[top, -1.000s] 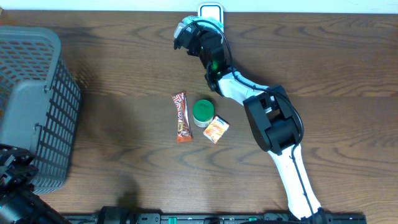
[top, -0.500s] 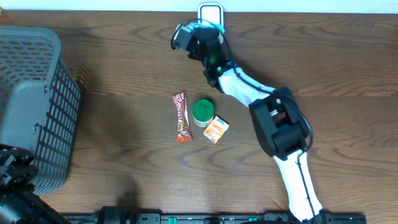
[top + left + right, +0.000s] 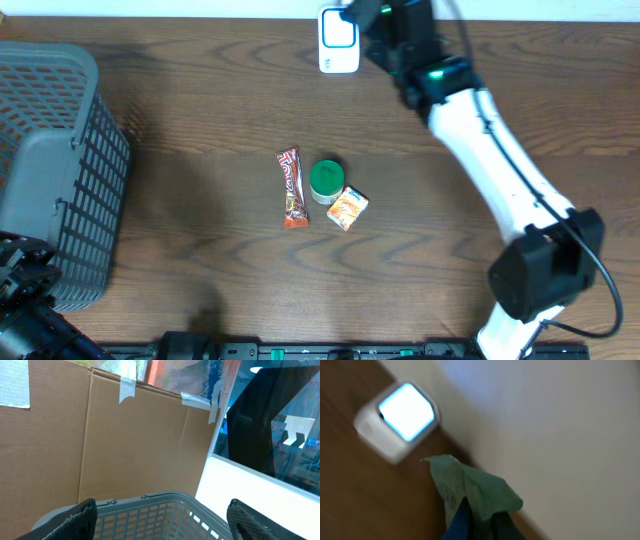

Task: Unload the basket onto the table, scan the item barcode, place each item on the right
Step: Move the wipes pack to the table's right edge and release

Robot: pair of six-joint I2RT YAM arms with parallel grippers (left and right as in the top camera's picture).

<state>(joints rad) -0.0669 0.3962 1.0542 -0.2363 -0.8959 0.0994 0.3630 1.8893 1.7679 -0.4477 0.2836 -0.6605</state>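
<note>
Our dark brown wooden table point(image 3: 200, 120) meets a white wall point(image 3: 520, 8). Taped brown cardboard panels point(image 3: 100, 435) rise behind the grey plastic mesh basket point(image 3: 50, 170) at its left. Above the basket rim our left gripper point(image 3: 161, 520) is spread wide. Our right gripper point(image 3: 382, 20) pinches a crumpled green packet point(image 3: 475, 492) high above the table, away from the glowing white box-shaped scanner point(image 3: 339, 40). Mid-table lie a brown snack bar point(image 3: 290, 188), green round tub point(image 3: 326, 180) and small orange packet point(image 3: 348, 208).
</note>
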